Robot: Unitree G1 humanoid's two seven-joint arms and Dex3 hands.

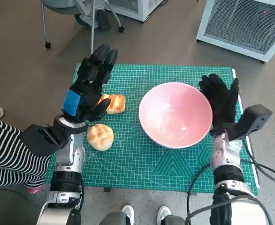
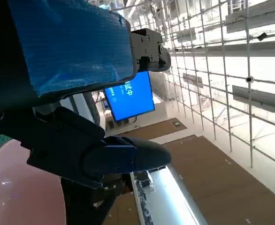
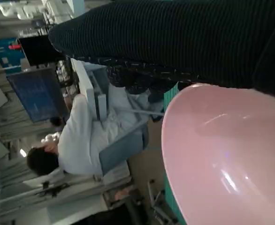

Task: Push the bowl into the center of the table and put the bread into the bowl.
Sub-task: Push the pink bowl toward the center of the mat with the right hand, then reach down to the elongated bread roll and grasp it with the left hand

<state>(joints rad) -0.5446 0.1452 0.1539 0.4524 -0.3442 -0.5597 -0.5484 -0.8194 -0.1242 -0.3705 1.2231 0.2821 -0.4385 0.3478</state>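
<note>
**Currently: bowl under push, bread not yet taken**

Right hand (image 1: 220,99): fingers spread flat against the right rim of the pink bowl (image 1: 175,114), holding nothing, apparently placed to shove it off the table's (image 1: 142,168) right edge toward centre. Left hand (image 1: 88,86): fingers apart, empty, raised over the left edge, probably waiting. Two bread rolls (image 1: 100,136) lie beneath it, near the left edge. A striped sleeve (image 1: 6,154) shows alongside.

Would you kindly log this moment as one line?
left hand: open above bread rolls | right hand: open against pink bowl rim | bowl empty
</note>
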